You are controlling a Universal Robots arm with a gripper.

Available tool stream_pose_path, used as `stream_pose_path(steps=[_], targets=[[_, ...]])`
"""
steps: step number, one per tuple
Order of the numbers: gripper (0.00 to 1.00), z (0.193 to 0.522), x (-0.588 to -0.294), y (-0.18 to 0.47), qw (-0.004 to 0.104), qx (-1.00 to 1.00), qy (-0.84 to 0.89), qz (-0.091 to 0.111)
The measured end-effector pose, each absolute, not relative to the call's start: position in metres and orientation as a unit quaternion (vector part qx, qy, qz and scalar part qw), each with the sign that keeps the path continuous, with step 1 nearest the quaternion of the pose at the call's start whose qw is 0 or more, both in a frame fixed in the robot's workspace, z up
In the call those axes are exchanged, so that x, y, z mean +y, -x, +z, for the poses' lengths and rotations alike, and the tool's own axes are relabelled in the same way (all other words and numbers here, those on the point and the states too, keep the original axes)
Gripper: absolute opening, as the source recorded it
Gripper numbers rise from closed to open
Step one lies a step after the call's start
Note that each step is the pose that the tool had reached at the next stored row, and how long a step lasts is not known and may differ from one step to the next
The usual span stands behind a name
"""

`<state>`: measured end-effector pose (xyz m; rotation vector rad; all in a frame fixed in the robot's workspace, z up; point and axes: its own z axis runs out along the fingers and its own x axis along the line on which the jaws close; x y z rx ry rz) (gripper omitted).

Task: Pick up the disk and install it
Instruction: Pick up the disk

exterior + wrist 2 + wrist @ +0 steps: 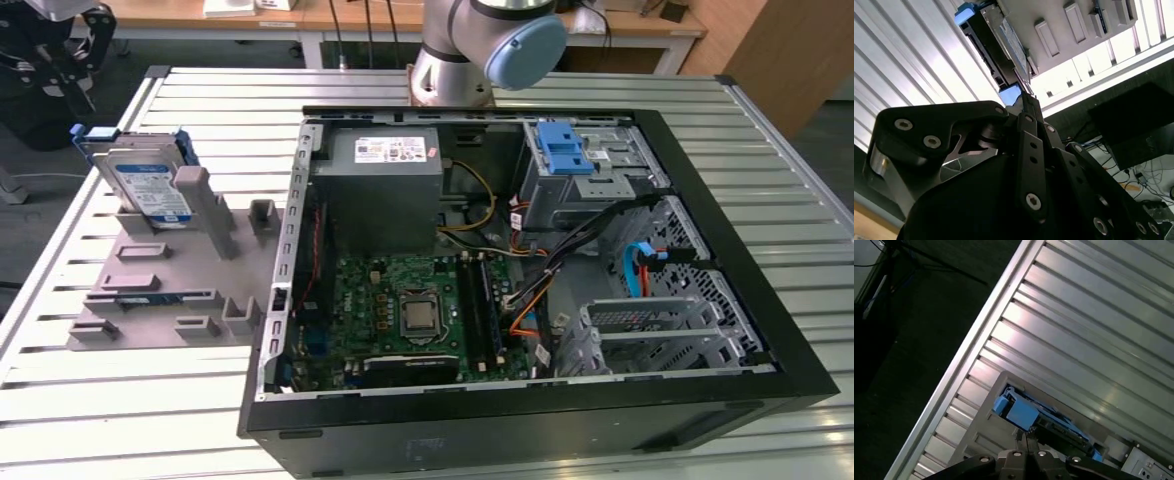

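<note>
table [120,400]: ribbed metal top, everything sits on it
computer case [747,330]: lying open, drive cage [587,165] with the blue latch looks free
grey rack [160,290]: just beside the case, on the exterior view's left
disk [144,178]: standing on edge in that rack, untouched
gripper [1026,107]: fingers pressed together, holding nothing, tips aimed at the disk's blue frame
step: still the approach, pickup not yet done
next move, my guess: needs the fingers spread to straddle the disk's edge
</note>
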<state>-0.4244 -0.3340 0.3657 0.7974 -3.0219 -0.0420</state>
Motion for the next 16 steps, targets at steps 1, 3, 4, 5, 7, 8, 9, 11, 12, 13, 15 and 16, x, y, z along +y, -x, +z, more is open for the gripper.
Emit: stream_pose_path(steps=[1,3,4,5,7,8,9,11,12,13,15,16], targets=[[0.11,0.3657,-0.334,0.4244,0.008,-0.966,-0.26,-0.013],[0.11,0.3657,-0.3339,0.4244,0.008,-0.963,-0.27,-0.013],[0.11,0.3656,-0.334,0.4244,0.008,-0.961,-0.275,-0.013],[0.11,0.3656,-0.3339,0.4244,0.008,-0.96,-0.28,-0.013],[0.11,0.3655,-0.3339,0.4244,0.008,-0.957,-0.291,-0.013],[0.11,0.3655,-0.3339,0.4244,0.008,-0.955,-0.296,-0.013],[0.11,0.3655,-0.3339,0.4244,0.008,-0.954,-0.301,-0.013],[0.11,0.3654,-0.334,0.4244,0.008,-0.95,-0.311,-0.013],[0.11,0.3654,-0.3339,0.4244,0.008,-0.949,-0.316,-0.013],[0.11,0.3654,-0.3339,0.4244,0.008,-0.947,-0.321,-0.013],[0.11,0.3654,-0.3339,0.4244,0.008,-0.944,-0.331,-0.012],[0.11,0.3654,-0.334,0.4244,0.008,-0.942,-0.336,-0.012]])
